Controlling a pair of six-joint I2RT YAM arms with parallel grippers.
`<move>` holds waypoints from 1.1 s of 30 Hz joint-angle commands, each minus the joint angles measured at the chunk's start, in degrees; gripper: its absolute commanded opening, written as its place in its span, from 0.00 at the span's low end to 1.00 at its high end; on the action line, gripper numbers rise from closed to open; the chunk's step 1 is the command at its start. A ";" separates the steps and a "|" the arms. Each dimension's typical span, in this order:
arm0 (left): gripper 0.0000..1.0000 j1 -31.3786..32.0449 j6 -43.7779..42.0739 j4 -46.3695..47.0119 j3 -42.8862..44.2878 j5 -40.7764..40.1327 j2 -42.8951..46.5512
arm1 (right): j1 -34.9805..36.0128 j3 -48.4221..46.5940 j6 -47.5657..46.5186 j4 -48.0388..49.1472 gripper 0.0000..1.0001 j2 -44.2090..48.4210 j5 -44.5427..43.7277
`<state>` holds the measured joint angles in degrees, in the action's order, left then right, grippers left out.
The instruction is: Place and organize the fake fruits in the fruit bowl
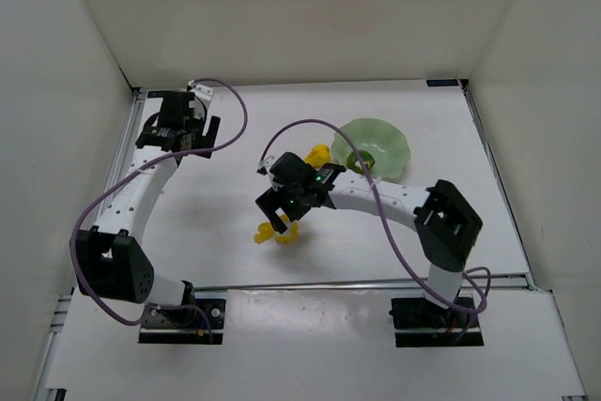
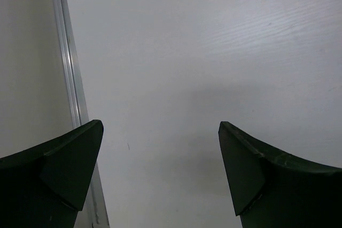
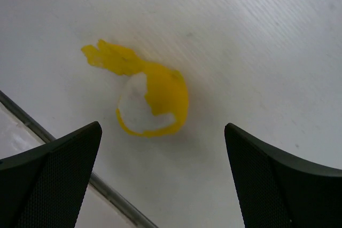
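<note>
The left tool is wide open and holds nothing. It hangs over the bare surface at the far left. In the middle, a bit nearer, lies the yellow fruit with the white patch. The right tool hangs over it, wide open, with one finger on each side and not touching it. The fruit looks light, hard and smooth, so I think it may slip or roll. The round middle is the best place to grab, not the thin leafy end. Farther back, the yellow pear lies just left of the fruit bowl. A small green fruit seems to sit inside the bowl. I can see no words anywhere.
</note>
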<state>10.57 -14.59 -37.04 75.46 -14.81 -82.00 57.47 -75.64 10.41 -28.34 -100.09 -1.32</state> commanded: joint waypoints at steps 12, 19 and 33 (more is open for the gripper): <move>1.00 -7.58 2.81 -3.21 -7.18 5.58 7.29 | 1.41 -9.27 -1.10 -4.44 0.92 -13.45 2.29; 1.00 -7.58 3.34 -4.27 -4.28 7.43 4.13 | 1.41 -9.27 0.04 -5.50 0.35 -12.06 0.89; 1.00 9.64 2.28 -5.33 7.84 4.17 -8.77 | -27.48 0.14 17.00 -3.92 0.21 10.27 -10.98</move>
<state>17.43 -12.23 -42.48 78.28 -9.82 -88.68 36.88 -77.43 21.17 -31.86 -91.44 -6.61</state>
